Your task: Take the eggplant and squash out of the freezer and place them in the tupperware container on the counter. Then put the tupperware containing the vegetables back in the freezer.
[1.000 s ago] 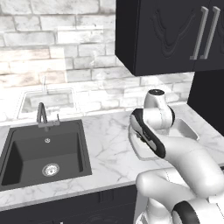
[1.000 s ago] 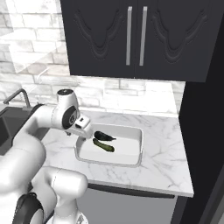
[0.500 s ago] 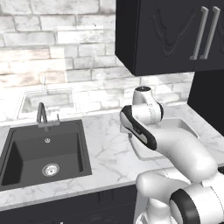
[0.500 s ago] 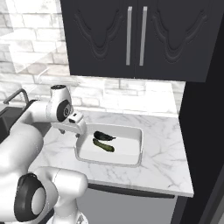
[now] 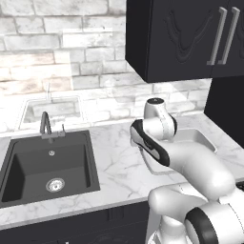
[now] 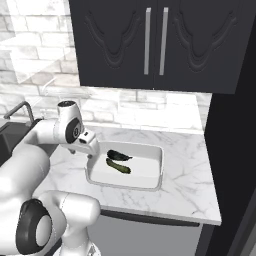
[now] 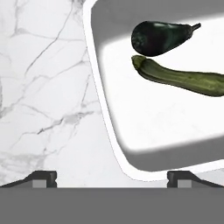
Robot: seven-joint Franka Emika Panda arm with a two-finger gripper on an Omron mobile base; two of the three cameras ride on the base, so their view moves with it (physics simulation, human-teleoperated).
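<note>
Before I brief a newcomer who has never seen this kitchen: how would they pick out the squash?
Find the white marble counter right of the black sink; a shallow white tupperware container sits on it. Two vegetables lie inside: the squash is the long, slim green one, beside the plumper, near-black eggplant.

**Arm drew back toward the sink side of the tray**

Over the last second the arm's upper joint swung away from the tupperware container (image 6: 150,177) and toward the sink (image 5: 47,167). In the right base view it moved leftward, and the gripper (image 6: 91,154), which had hung over the tray's near-left part, ended above the tray's left rim. In the left base view the arm shifted left as well, uncovering more of the tray's far rim. The eggplant (image 6: 118,155) and squash (image 6: 118,167), partly crowded by the hand a second ago, showed clear of it in the tray.
</note>
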